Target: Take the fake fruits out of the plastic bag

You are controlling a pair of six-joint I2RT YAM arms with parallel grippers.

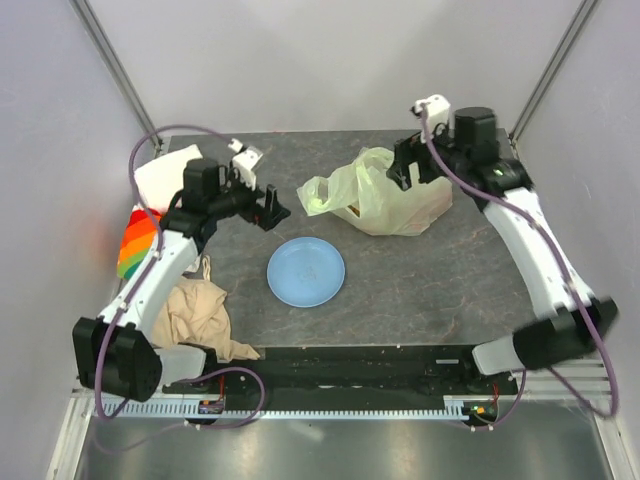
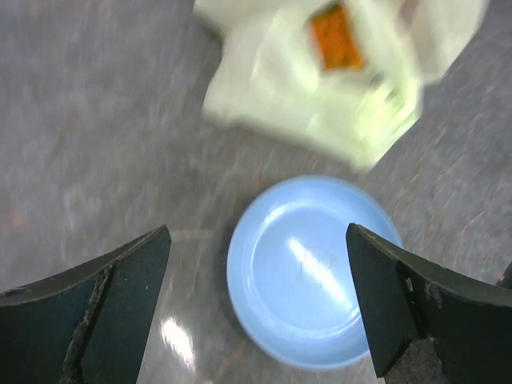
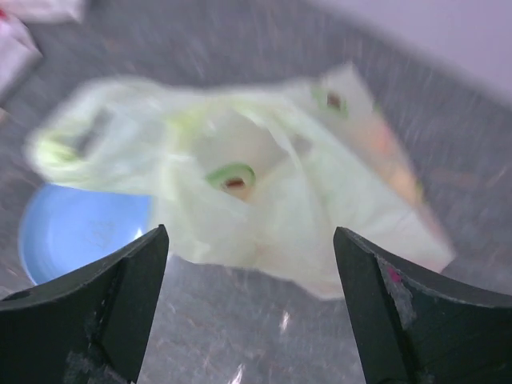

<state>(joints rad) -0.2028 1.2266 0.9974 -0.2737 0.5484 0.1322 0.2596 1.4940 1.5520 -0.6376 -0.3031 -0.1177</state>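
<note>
The pale yellow-green plastic bag (image 1: 380,195) lies crumpled at the back middle of the table, its loop handles toward the left. It also shows in the left wrist view (image 2: 320,88) and in the right wrist view (image 3: 264,192). An orange fruit (image 2: 336,36) shows through the film; other fruits are only faint shapes inside. My left gripper (image 1: 268,207) is open and empty, left of the bag. In its own view (image 2: 256,304) it hangs above the plate. My right gripper (image 1: 405,168) is open and empty over the bag's right back part; its own view (image 3: 248,296) shows the bag just ahead.
A round light-blue plate (image 1: 306,271) sits in front of the bag. A beige cloth (image 1: 200,315) lies at the front left. A white cloth (image 1: 165,180) and a rainbow-coloured item (image 1: 138,240) lie at the left edge.
</note>
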